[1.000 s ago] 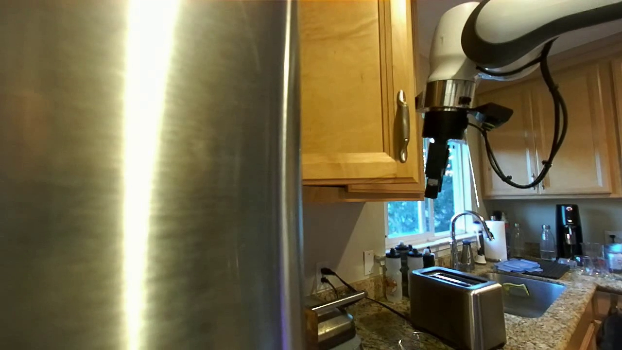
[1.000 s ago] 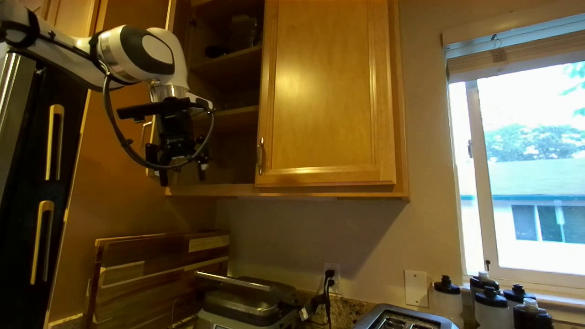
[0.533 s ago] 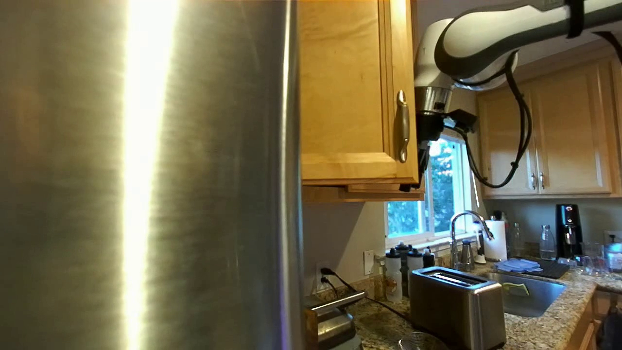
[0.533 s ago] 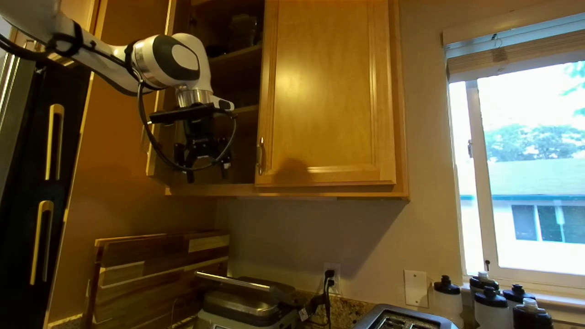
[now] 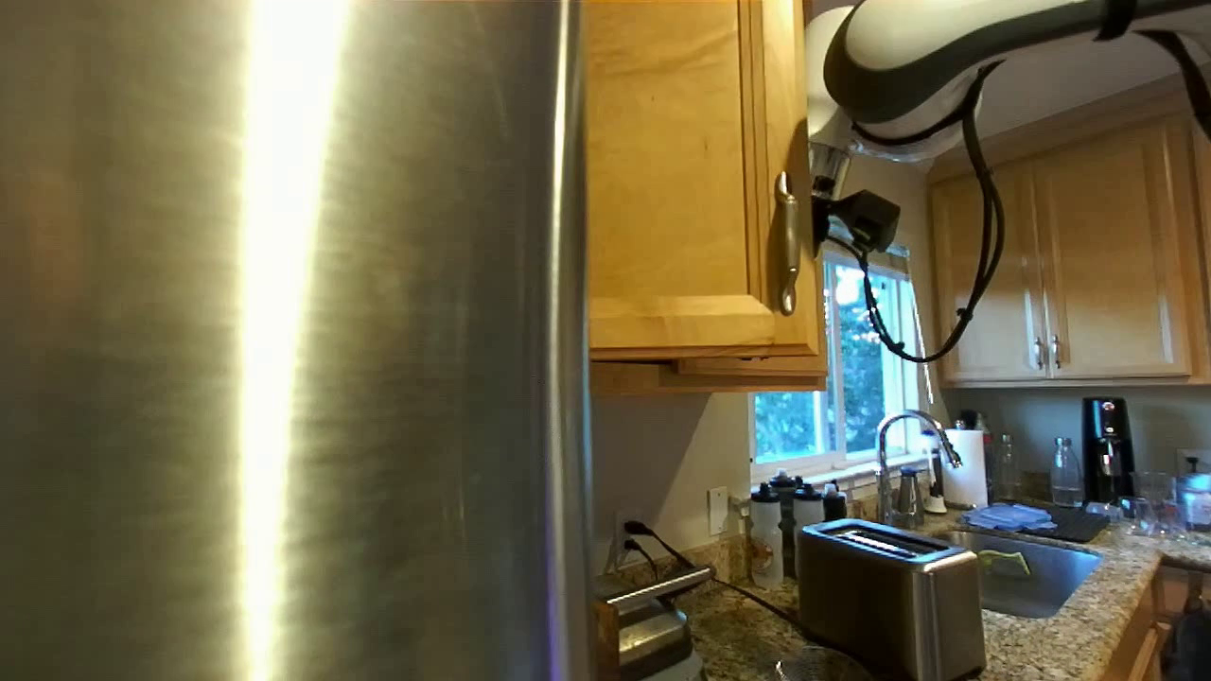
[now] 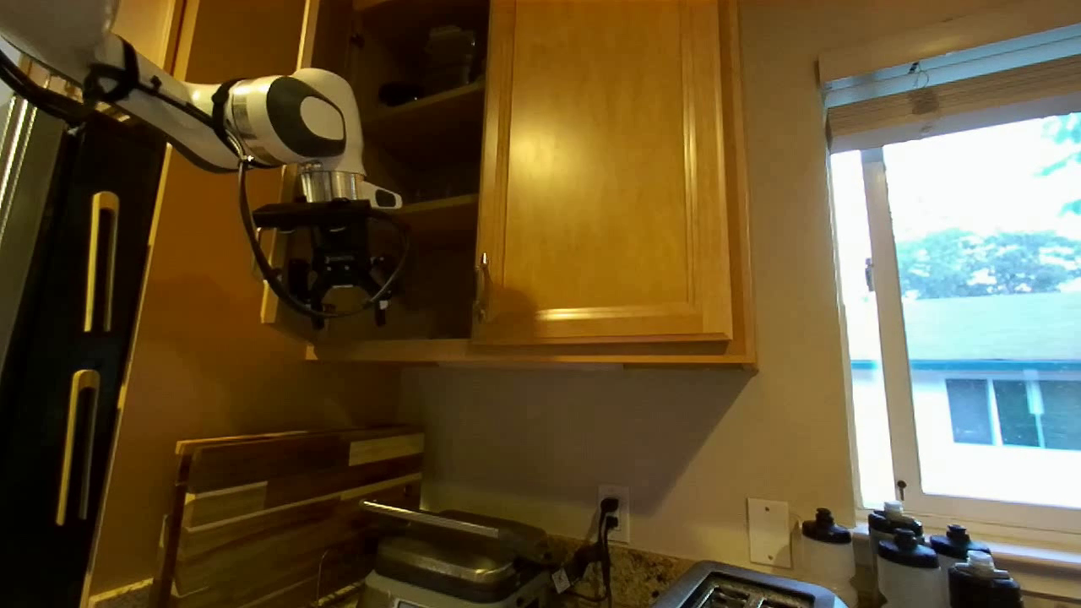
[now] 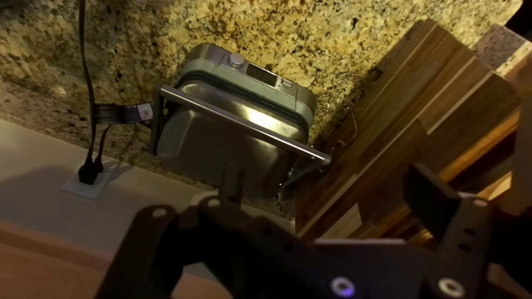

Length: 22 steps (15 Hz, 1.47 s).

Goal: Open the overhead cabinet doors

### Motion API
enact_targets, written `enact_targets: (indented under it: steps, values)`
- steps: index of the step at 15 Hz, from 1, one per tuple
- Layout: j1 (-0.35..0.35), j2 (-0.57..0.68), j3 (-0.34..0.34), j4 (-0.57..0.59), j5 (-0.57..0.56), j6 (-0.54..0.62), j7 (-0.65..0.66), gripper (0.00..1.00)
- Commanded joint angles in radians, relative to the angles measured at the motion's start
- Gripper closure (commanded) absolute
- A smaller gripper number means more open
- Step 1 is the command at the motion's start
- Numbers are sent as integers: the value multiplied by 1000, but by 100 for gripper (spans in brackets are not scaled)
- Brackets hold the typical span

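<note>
Cabinet door [image 5: 676, 170] cropped above, jaws mostly hidden behind it (in an exterior view), shelf items [image 6: 452, 52] indistinct

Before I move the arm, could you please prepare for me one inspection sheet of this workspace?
Surface: speckled stone countertop, partly covered by appliances.
Job's things: one overhead cabinet door stands open, showing shelves; the neighbouring door looks shut.
Clutter: grill-like appliance, toaster, wooden boards standing on edge, bottles.
Gripper: the gripper is open in front of the shelves; between its fingers, nothing seen. Whether it touches the open door, I cannot tell.
Cables: black cable loops beside the gripper; black cords run to a wall outlet.
Surroundings: stainless-steel fridge panel, window, sink.
</note>
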Motion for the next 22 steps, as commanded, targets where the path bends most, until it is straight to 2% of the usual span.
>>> enact_targets:
  steps: [1, 7, 13, 17, 22]
  values:
    - [44, -84, 25, -50, 26, 1, -18, 0]
    - [164, -137, 72, -50, 47, 0, -131, 0]
    - [288, -106, 44, 7, 197, -16, -330, 0]
    - [280, -77, 20, 20, 262, -11, -369, 0]
    - [167, -34, 19, 2, 236, 124, -205, 0]
